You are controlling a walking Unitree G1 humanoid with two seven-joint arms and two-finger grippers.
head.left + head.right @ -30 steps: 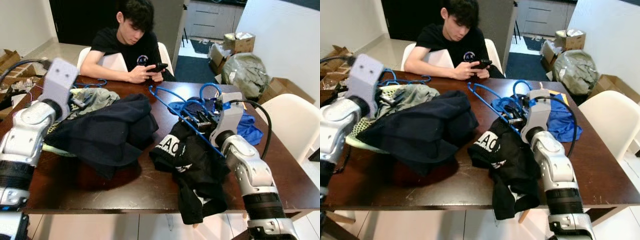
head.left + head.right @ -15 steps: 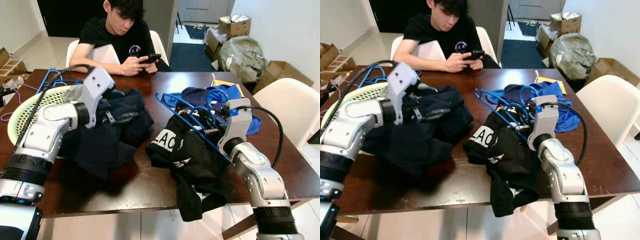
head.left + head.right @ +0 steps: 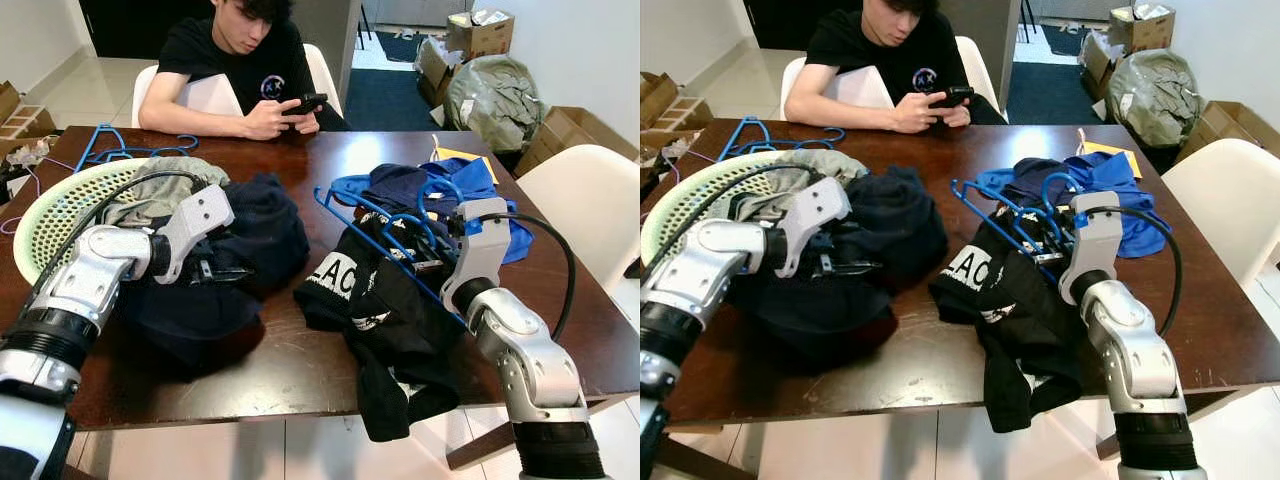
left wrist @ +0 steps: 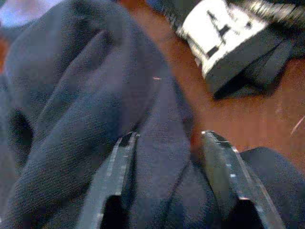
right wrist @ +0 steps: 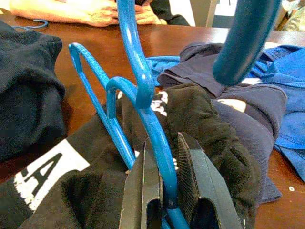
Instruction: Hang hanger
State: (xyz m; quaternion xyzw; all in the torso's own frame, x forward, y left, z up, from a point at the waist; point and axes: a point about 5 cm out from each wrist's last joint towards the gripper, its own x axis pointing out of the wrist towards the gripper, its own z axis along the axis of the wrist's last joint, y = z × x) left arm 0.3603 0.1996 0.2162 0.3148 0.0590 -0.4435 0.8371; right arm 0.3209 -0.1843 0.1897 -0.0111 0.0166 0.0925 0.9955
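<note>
A: Right wrist view is showing the right end effector [image 5: 164, 191] clamping narrow on the blue hanger [image 5: 143, 114], with the bar running out between both fingers [image 5: 190, 186].

B: Which way is the hanger's long axis lying?

A: Head view: it's running from the right end effector [image 3: 432, 265] toward about 10 o'clock across the counter [image 3: 300, 370], far corner ending near the middle of the counter. It's lying over the black printed shirt [image 3: 385, 320], and the shirt is draping off the near edge at 6 o'clock.

B: Is the shirt actually on the hanger?

A: Can't tell. The blue bars are crossing over the fabric and I'm seeing more than one blue loop there, so it's possibly a second hanger tangled in.

B: Left side?

A: Left end effector [image 4: 167, 162] is sitting open, its fingers [image 4: 119, 167] straddling a fold of the dark navy garment [image 3: 235, 250] at about 9 o'clock from the hanger, not closed on it. Green basket [image 3: 45, 215] is sitting behind it at 10 o'clock.

B: So which arm is nearer?

A: Right, clearly; it's already holding. My read: the next move is depending on the left end effector lifting the dark navy garment without dragging the shirt or snagging the blue cloth [image 3: 470, 195] at 12 o'clock. A person [image 3: 240, 70] is sitting at the far side, with a phone in both hands.
</note>
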